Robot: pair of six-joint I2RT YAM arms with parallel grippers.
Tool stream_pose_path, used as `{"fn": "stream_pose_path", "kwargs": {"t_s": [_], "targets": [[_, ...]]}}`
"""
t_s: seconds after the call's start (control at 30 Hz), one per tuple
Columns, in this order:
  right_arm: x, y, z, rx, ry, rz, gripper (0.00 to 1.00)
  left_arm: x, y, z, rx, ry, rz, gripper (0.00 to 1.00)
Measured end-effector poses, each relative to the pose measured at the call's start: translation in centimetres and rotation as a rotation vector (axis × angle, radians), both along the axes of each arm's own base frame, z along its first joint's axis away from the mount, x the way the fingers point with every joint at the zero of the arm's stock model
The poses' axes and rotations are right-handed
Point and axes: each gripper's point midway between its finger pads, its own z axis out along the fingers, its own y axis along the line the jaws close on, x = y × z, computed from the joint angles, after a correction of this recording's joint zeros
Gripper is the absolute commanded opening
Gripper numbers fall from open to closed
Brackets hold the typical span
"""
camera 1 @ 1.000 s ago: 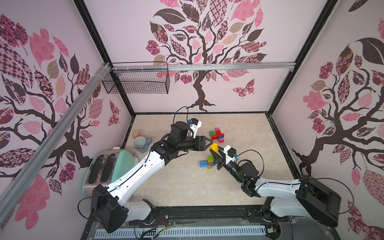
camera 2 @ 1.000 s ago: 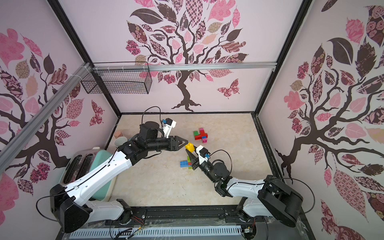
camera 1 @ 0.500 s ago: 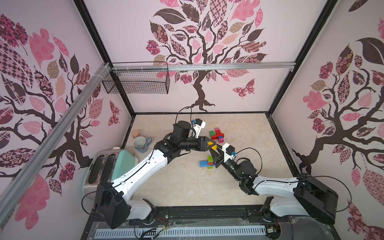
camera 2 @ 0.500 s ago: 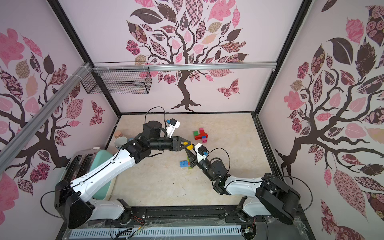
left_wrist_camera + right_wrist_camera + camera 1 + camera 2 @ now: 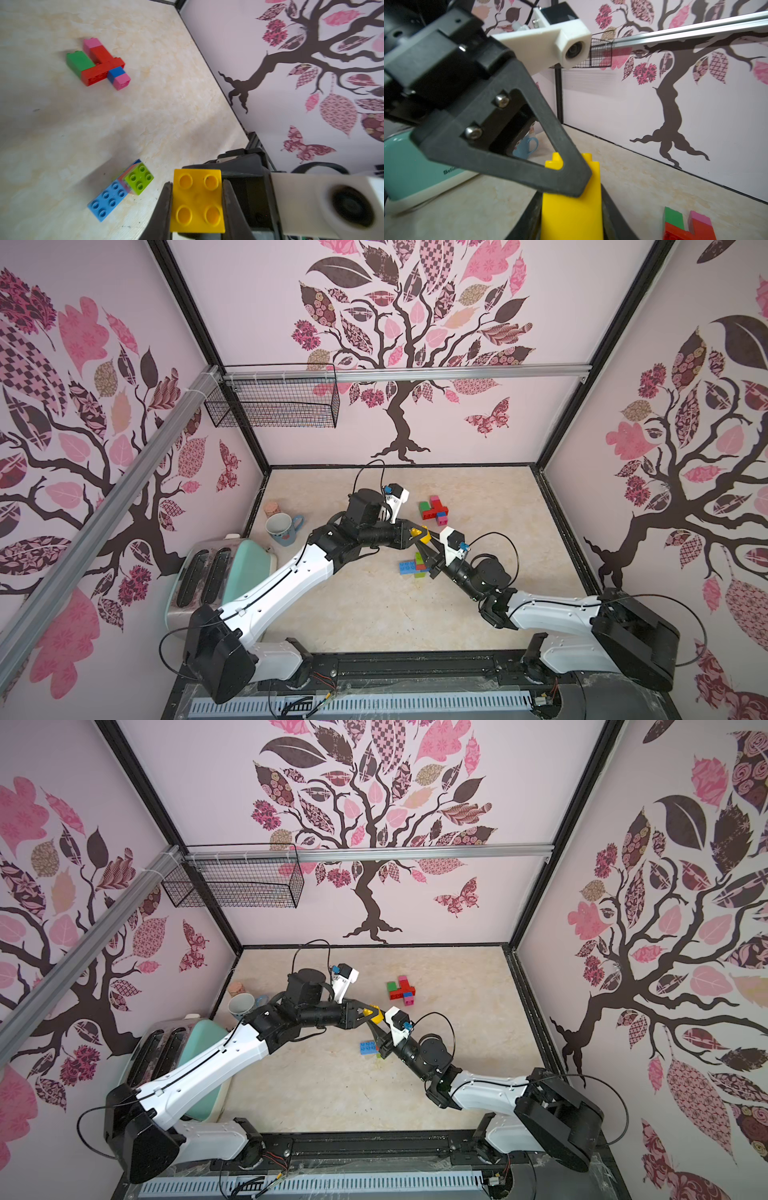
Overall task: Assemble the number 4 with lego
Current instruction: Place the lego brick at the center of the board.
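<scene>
Nearest, L side of desk (image 5: 374,614): mint toaster (image 5: 249,572). R wrist view catches lettering (image 5: 450,171) on its side, reads "Bel…", rest cut off by a finger.

Mid-desk: loose lego group (image 5: 412,566), blue long brick w/ lime square one against its end, red bit between, blurred.

Just past it, above the desk, both arms meet on yellow brick (image 5: 197,199). Left gripper (image 5: 197,184) fingers clamped on its two sides, studs toward L wrist cam. Right gripper (image 5: 572,216) fingers flank same brick; pressing or slack, can't tell.

Farther: joined lego piece (image 5: 433,509) flat on desk, green, red, blue, pink. Mug (image 5: 282,527) far L. Wire basket (image 5: 274,406) hangs at back-L corner.
</scene>
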Motion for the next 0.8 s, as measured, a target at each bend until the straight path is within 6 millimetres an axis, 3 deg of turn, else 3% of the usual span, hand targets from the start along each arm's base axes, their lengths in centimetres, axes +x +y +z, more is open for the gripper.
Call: {"fn": "stream_pose_path", "kwargs": {"t_s": [0.07,0.2,0.3,0.43,0.53,0.73,0.77,0.8], "targets": [[-0.7,-0.7,-0.5,-0.031,0.017,-0.003,0.99,0.8,3.2,-2.1,0.093,-0.020,0.132,0.00],[-0.9,-3.2,-1.1,-0.061,0.058,-0.089,0.99,1.1,9.5,-7.3,0.313,-0.023,0.346,0.00],[-0.1,-5.6,-1.2,-0.062,0.091,-0.211,0.99,0.7,12.2,-11.5,0.467,0.023,0.412,0.00],[1.0,-8.8,-2.3,-0.083,0.153,-0.385,0.99,0.2,13.5,-16.1,0.592,0.103,0.433,0.00],[1.3,-10.5,-3.4,-0.123,0.190,-0.477,0.99,0.0,13.9,-18.3,0.632,0.132,0.436,0.00],[1.5,-12.3,-3.3,-0.169,0.211,-0.567,0.99,0.2,13.8,-20.7,0.661,0.122,0.406,0.00],[1.5,-12.4,-3.3,-0.175,0.211,-0.576,1.00,0.1,13.8,-21.0,0.669,0.119,0.398,0.03],[1.5,-12.6,-3.3,-0.183,0.211,-0.584,0.99,0.1,13.9,-21.2,0.674,0.116,0.392,0.12]]}}
